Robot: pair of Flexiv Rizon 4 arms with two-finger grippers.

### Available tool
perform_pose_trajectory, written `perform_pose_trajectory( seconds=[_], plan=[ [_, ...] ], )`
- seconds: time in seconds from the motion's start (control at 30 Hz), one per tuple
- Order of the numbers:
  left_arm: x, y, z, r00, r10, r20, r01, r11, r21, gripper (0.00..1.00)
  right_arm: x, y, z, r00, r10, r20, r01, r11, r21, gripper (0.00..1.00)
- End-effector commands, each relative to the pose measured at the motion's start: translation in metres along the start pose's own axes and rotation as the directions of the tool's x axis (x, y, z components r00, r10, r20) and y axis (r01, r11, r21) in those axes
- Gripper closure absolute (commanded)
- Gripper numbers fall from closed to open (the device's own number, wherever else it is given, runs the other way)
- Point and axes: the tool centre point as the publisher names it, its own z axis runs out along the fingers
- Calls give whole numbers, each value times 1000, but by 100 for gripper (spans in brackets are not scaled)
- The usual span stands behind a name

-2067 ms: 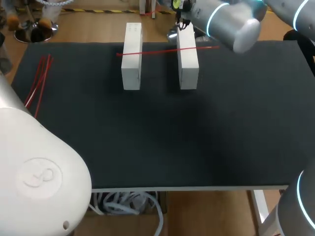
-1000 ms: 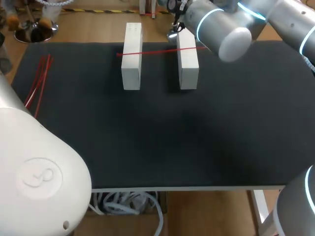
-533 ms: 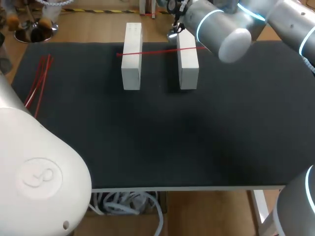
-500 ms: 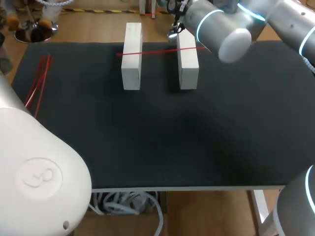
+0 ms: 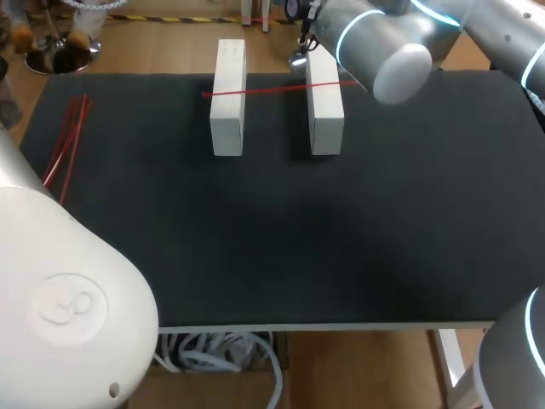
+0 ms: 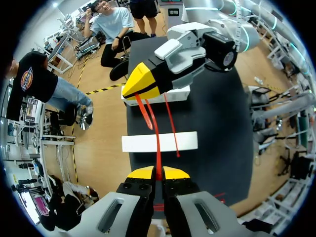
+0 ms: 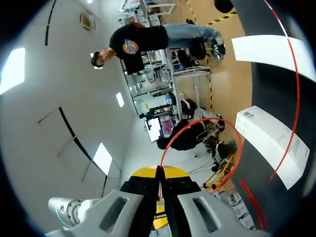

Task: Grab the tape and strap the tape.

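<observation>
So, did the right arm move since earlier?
Yes. In the head view the right arm shifted left, toward the right white block, and now hides the end of the red tape.

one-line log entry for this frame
red strap: across both white blocks | right gripper: shut on red strap, at right block's far end | left gripper: clear of blocks
</observation>
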Motion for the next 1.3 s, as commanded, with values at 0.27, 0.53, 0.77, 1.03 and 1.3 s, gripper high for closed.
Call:
perform_pose_trajectory(
  seconds=[0.27, 0.53, 0.77, 1.03, 1.3],
  plan=[
    [0, 0, -1, 1000, 0, -1, 0, 1000, -2, 100, -13, -11, -3, 995, -97, 2, 97, 992, -76, 100],
    [0, 0, -1, 1000, 0, -1, 0, 1000, -2, 100, -8, -25, 5, 986, -165, -30, 162, 984, -79, 100],
    [0, 0, -1, 1000, 0, -1, 0, 1000, -2, 100, -10, -32, 11, 980, -197, -29, 194, 977, -91, 100],
    [0, 0, -1, 1000, 0, -1, 0, 1000, -2, 100, -7, -44, 16, 966, -251, -55, 245, 964, -102, 100],
    [0, 0, -1, 1000, 0, -1, 0, 1000, -2, 100, -13, -47, 11, 966, -255, -26, 252, 963, -97, 100]
  ],
)
